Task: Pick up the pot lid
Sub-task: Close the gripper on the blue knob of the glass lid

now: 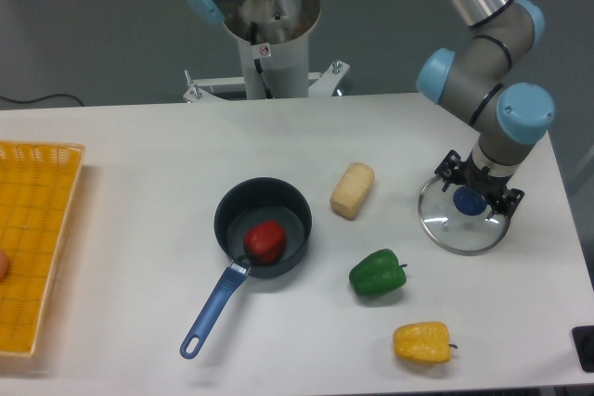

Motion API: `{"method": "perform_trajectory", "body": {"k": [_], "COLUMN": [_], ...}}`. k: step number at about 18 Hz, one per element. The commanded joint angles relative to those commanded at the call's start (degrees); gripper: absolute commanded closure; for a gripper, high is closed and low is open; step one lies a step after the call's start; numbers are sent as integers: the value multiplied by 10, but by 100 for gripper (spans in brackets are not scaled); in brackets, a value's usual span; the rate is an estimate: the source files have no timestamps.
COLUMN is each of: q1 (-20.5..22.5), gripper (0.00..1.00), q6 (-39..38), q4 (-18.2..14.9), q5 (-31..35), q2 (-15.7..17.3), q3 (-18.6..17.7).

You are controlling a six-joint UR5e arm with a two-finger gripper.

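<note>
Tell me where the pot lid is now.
In the camera view, the pot lid lies at the right, beneath the gripper, up and right of the green pepper.

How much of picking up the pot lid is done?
Reaching looks mostly done: the tool is over the pot lid, by its blue knob. It looks open, so I think nothing is gripped. Left to do: squeeze the knob and lift, because the lid lies on the table.

Pincer [479, 190] angled downward, fingers spread
</note>
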Motion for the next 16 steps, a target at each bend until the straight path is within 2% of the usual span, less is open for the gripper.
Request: {"method": "perform_trajectory", "body": {"k": [2,6,13,16], "q1": [0,0,0,0], "gripper": [3,17,31,39], "q6": [0,0,0,0], "q4": [0,-1,0,0], "q5": [0,0,-1,-1], "q2": [0,1,1,1], "q3": [-1,-1,-1,-1]}}
